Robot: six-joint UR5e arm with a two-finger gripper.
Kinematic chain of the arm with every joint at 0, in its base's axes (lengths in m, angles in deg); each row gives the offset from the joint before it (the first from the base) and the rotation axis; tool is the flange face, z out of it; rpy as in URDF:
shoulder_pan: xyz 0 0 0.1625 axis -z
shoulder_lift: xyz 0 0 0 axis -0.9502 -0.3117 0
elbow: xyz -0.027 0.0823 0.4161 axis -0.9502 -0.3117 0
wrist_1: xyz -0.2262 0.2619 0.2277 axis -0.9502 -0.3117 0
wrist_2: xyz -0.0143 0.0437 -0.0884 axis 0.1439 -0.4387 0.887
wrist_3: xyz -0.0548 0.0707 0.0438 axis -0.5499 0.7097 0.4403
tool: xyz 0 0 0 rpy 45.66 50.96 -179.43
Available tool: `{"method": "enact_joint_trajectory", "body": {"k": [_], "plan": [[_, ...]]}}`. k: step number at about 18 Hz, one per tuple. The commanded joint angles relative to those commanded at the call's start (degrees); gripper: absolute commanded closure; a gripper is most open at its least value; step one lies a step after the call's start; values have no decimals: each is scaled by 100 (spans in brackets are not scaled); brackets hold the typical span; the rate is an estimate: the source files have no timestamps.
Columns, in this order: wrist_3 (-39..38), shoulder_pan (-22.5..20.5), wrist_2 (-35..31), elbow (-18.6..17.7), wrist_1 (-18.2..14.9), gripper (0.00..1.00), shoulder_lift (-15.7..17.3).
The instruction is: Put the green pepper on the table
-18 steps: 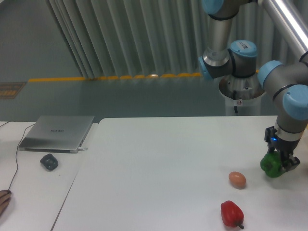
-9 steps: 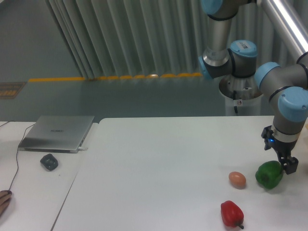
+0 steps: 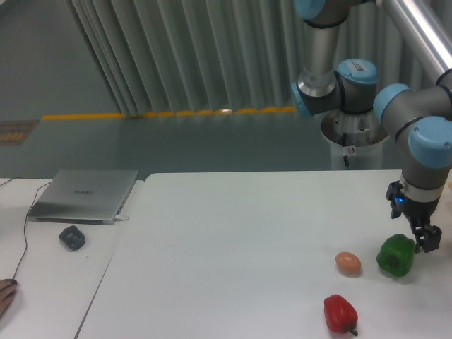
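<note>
Resting on the table (image 3: 233, 233) near its right edge, the green pepper (image 3: 395, 256) is set down | gripper (image 3: 422, 241) jaws released, just above-right | only withdrawal is judged left

— What's cut off? 
— The arm (image 3: 424, 134) runs out past the right and top edges. A hand (image 3: 6, 291) at the lower left barely shows. 
— And the gripper (image 3: 418, 239)? 
— Its jaws are open and empty.
</note>
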Motion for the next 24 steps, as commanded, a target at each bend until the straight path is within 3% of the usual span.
{"method": "enact_joint_trajectory", "body": {"k": [3,10,24], "plan": [[44,9,0,0,194,0,9],[457,18,-422,0,203,0,53],[458,9,-413,9,238,0,70]]}}
